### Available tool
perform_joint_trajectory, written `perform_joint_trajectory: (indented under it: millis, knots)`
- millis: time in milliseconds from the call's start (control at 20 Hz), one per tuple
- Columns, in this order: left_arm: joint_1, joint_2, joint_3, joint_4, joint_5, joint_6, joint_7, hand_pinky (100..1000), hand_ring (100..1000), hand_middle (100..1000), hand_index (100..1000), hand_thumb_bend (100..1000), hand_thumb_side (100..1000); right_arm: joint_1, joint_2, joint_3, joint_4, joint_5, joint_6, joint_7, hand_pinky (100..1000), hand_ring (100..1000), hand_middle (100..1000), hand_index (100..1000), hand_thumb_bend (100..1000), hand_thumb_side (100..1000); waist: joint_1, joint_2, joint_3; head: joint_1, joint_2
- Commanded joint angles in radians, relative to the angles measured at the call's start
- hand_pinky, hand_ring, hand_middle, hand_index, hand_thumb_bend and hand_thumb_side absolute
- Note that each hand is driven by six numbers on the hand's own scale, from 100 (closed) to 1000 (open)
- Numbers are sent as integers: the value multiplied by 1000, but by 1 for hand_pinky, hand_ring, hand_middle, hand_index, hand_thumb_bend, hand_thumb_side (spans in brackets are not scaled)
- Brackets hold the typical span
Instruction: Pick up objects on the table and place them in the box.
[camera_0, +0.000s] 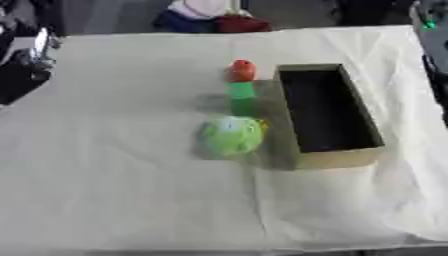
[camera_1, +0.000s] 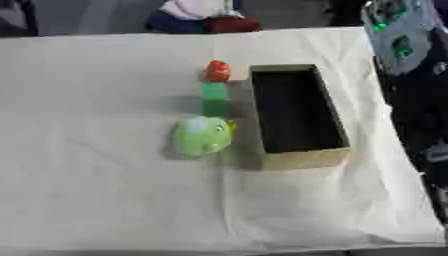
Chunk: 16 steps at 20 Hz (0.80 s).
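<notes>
worktop (camera_0: 122, 190): covered with a creased white cloth, fills most of both views
box (camera_0: 331, 158): open cardboard box, dark inside, long side running away from the robot, right of centre; nothing visible in it
green round thing (camera_0: 231, 135): pale green ball-like toy on the cloth, just left of the box's near end, close to the box wall; a small yellow bit on its right side
green block (camera_0: 242, 98): upright green piece, just beyond the round thing, beside the box's left wall; cannot tell if it touches the box
red thing (camera_0: 241, 70): small red-orange object at the far end of the green block, near the box's far left corner; on top of the block or behind it, cannot tell
row: all three things lie in a line along the box's left side, all outside it
left hand: shows in part at the upper left edge of the left eye view, well above the cloth, state cannot be told
right hand: shows in part at the upper right edge of both views, well above the cloth, state cannot be told
far edge: blurred white, blue and red heap (camera_1: 203, 15) beyond the worktop
</notes>
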Motion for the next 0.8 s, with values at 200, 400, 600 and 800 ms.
perform_joint_trajectory:
  millis: [200, 400, 600, 800]
  knots:
    - [-97, 51, -83, -15, 17, 28, -126, 751, 663, 740, 879, 100, 1000, 6, 17, -26, -108, -35, 48, -21, 830, 810, 722, 803, 100, 1000, 11, -7, 9, 9, 5]
    - [-159, 34, -136, -15, 26, 54, -199, 750, 661, 741, 879, 100, 1000, 24, 31, -32, -147, -47, 69, -17, 831, 809, 720, 802, 100, 1000, 19, -4, 16, 16, 5]
    - [-206, -1, -185, -15, 36, 66, -277, 756, 667, 749, 893, 100, 1000, 34, 38, -34, -170, -56, 81, -9, 831, 808, 719, 802, 100, 1000, 22, -3, 16, 18, 5]
    - [-245, -44, -233, -15, 35, 102, -383, 765, 681, 759, 905, 100, 1000, 43, 42, -37, -184, -63, 88, -3, 832, 807, 717, 802, 100, 1000, 24, -5, 16, 19, 5]
